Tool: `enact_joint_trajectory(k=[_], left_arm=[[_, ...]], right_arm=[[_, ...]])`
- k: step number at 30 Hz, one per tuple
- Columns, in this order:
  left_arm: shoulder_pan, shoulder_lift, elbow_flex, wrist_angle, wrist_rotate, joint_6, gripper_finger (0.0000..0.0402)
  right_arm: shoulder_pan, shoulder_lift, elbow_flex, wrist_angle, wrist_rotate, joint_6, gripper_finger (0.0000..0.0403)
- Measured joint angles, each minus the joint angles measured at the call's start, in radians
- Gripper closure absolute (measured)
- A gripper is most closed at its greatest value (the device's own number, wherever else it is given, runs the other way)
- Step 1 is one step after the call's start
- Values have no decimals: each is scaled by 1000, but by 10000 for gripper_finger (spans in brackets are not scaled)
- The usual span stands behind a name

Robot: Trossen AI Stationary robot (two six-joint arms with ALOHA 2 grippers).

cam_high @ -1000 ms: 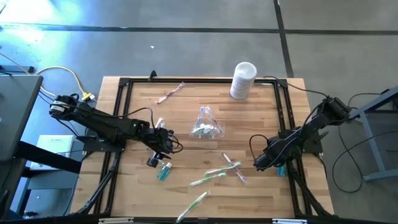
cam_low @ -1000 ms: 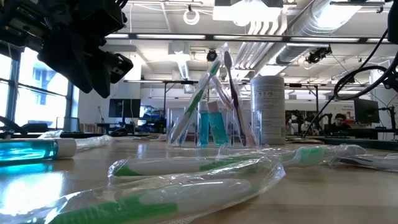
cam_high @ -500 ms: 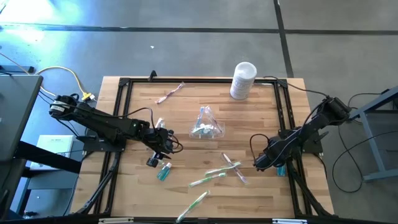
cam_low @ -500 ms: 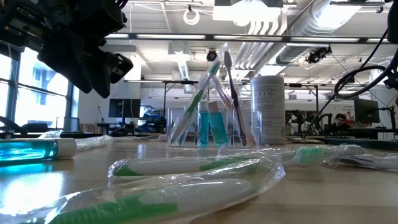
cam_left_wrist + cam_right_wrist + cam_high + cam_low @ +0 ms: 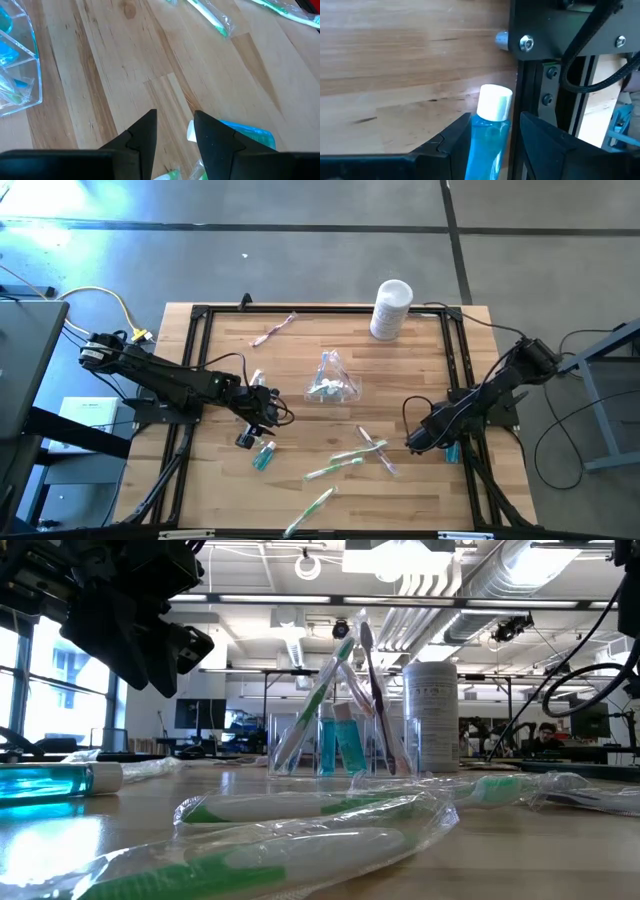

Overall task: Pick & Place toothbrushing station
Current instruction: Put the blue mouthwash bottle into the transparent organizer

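The clear cup [image 5: 333,383] stands mid-table with toothbrushes and teal tubes upright in it [image 5: 340,730]. Wrapped green toothbrushes [image 5: 345,460] lie near the front, and a pink one [image 5: 272,330] lies at the far left. My left gripper [image 5: 175,112] hangs open over bare wood, beside a teal tube [image 5: 245,136] that lies flat on the table. My right gripper [image 5: 495,116] is open at the table's right side. Its fingers stand on either side of another teal tube [image 5: 489,145], white cap [image 5: 495,101] pointing away, next to the black frame rail [image 5: 540,75].
A white canister [image 5: 390,308] stands at the far edge, right of centre. A black frame rail [image 5: 455,380] runs around the tabletop, close beside my right gripper. A wrapped toothbrush lies between the cup and the left rail.
My right gripper has rolled a little and eased down beside the right rail. The tube there has stayed in place.
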State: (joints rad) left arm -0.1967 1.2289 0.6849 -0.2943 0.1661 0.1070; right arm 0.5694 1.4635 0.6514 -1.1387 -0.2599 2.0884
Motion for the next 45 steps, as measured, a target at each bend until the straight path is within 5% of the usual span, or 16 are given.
enact_joint_trajectory(k=[10, 24, 32, 45], left_arm=[[0, 0, -1, 0, 0, 0, 274], [0, 0, -2, 6, -1, 1, 274], [0, 0, -3, 7, -2, 1, 274], [0, 0, -13, 8, -2, 1, 274]], right_arm=[[-3, 17, -109, 195, -56, -9, 241], [-1, 11, -115, 181, -34, -58, 320], [2, 18, -89, 161, -3, -132, 320], [6, 19, 250, 108, 361, -330, 320]])
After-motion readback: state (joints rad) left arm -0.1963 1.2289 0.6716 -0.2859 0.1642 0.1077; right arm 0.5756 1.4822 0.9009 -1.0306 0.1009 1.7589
